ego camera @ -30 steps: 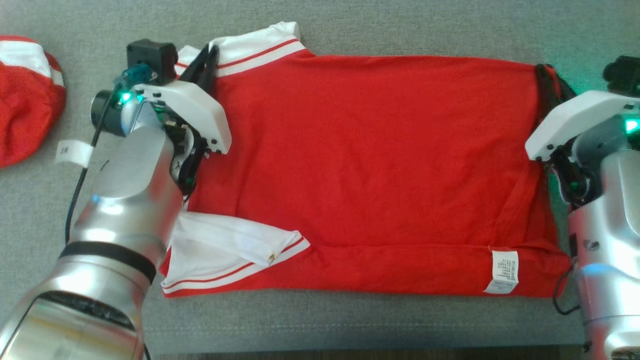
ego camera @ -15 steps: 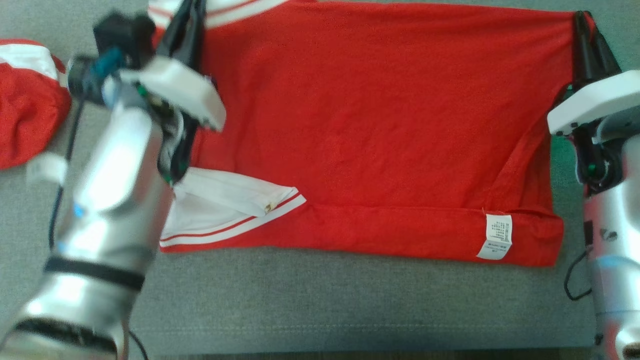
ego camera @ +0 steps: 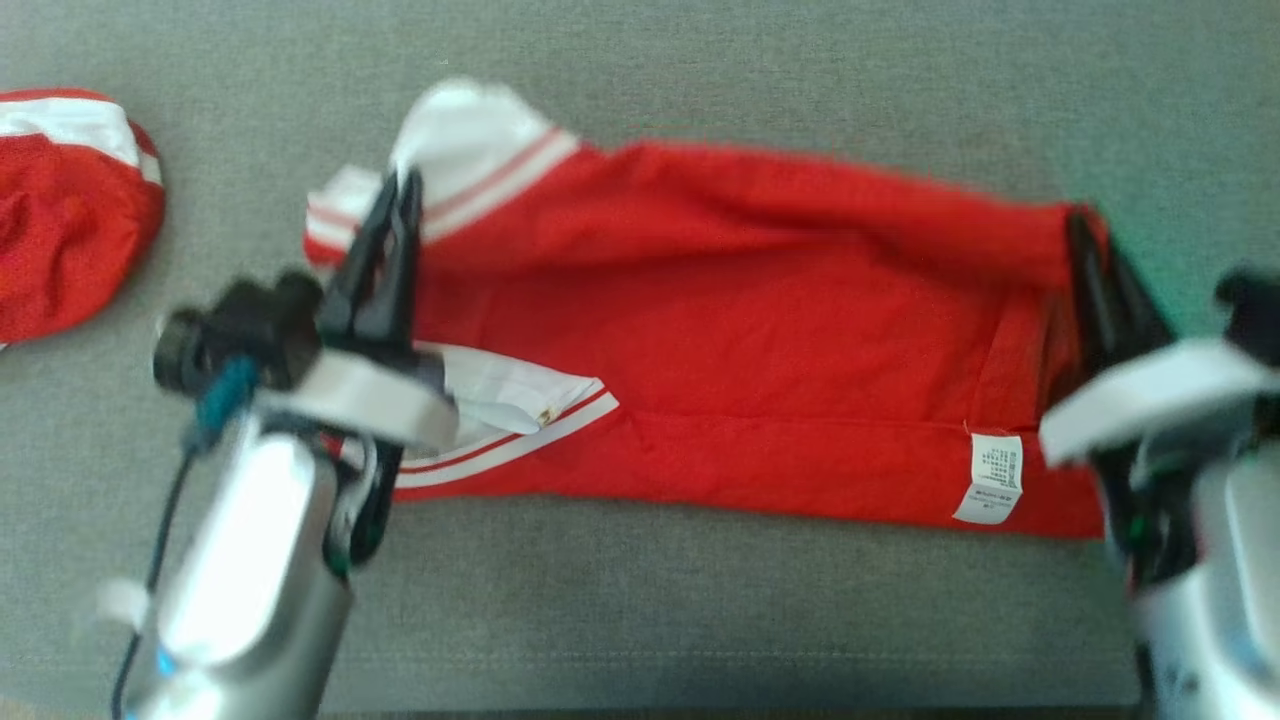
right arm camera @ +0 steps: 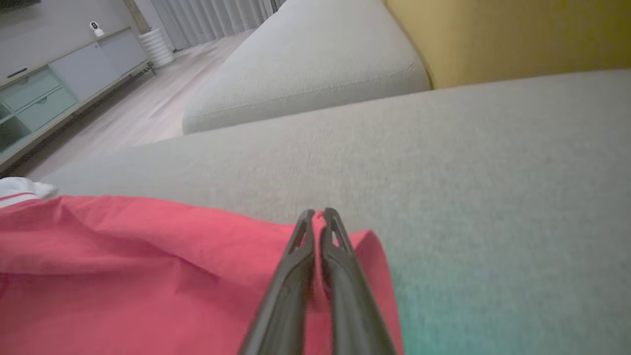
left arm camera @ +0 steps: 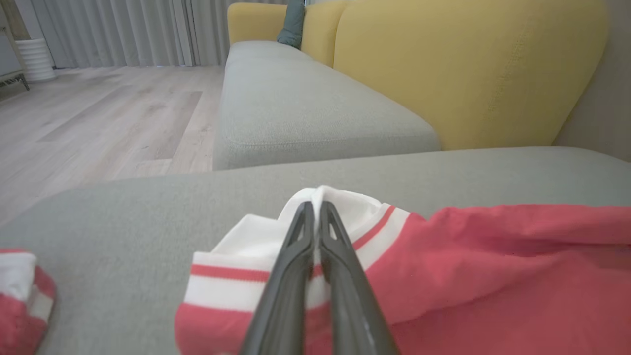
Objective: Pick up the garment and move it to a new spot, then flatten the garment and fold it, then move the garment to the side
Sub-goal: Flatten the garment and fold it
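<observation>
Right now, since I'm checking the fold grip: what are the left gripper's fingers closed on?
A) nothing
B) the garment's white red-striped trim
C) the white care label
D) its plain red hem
B: the left gripper has its fingers shut on the garment at its white striped trim.

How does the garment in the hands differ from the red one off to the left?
The held garment is stretched long across the cushion; the left garment sits bunched in a heap. The held garment is pinched at its far corners by the left hand and right hand; the left garment lies untouched. Both are red with white trim.
</observation>
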